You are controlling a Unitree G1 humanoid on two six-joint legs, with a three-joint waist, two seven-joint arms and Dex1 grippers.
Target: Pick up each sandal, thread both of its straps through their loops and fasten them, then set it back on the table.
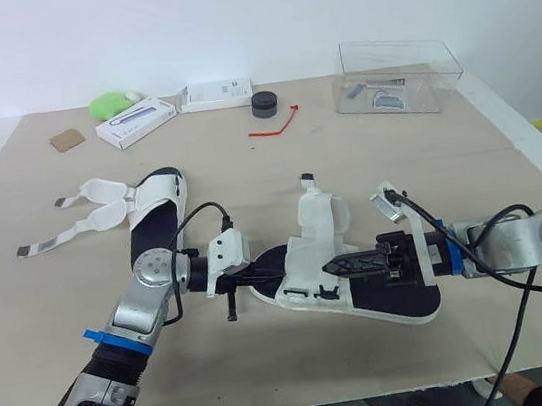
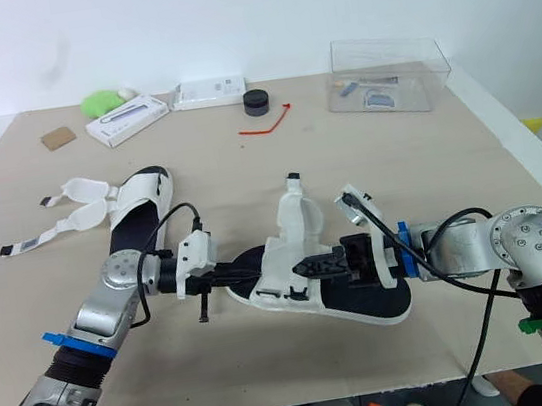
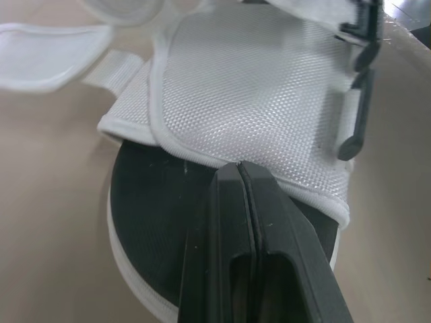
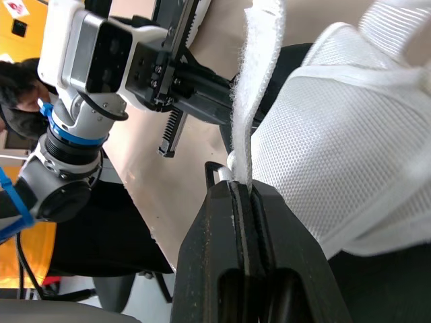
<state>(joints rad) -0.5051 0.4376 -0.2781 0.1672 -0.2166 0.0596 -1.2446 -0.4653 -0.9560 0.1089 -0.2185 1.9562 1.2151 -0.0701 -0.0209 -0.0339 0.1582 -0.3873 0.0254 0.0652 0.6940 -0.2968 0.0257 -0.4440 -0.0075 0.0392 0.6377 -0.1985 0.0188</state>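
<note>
A white mesh sandal with a black insole (image 1: 364, 286) lies mid-table, its straps (image 1: 318, 212) standing up. My right gripper (image 4: 241, 185) reaches in from the right and is shut on a white strap (image 4: 259, 67) of this sandal, pinched just beside a thin loop (image 4: 214, 171). My left gripper (image 3: 239, 167) comes in from the left with its fingers shut together. Its tips rest over the insole (image 3: 155, 202) at the edge of the mesh flap (image 3: 249, 87). A second sandal (image 1: 156, 214) lies at the left rear, its two straps (image 1: 85, 211) spread out unfastened.
Along the far edge sit a clear plastic box (image 1: 399, 74), a black round object (image 1: 264, 103), a red cord (image 1: 275, 125), two white boxes (image 1: 135, 121) (image 1: 215, 95), a green item (image 1: 111, 104) and a brown square (image 1: 66, 140).
</note>
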